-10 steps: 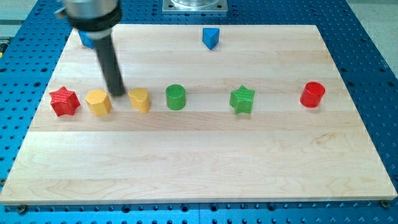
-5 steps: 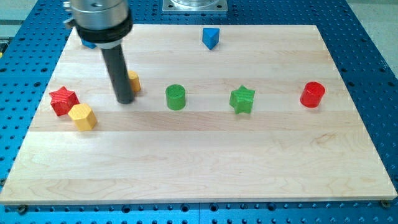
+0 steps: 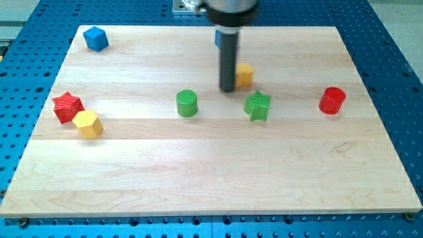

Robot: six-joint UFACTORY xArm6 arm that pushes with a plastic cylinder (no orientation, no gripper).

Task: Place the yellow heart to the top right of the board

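The yellow heart (image 3: 244, 75) lies on the wooden board (image 3: 211, 165) right of centre in the upper half, partly hidden by my rod. My tip (image 3: 227, 89) touches the board just left of the heart, against its left side. The green star (image 3: 257, 106) sits just below and right of the tip. The green cylinder (image 3: 187, 103) is to the tip's left.
A blue block (image 3: 217, 38) is mostly hidden behind the rod near the top edge. A blue cube (image 3: 96, 38) sits at the top left. A red star (image 3: 67, 107) and a yellow hexagonal block (image 3: 88, 123) touch at the left. A red cylinder (image 3: 332, 100) stands at the right.
My tip has swept right across the board, pushing the yellow heart from left of the green cylinder to above the green star. The yellow hexagonal block was earlier knocked down-left beside the red star.
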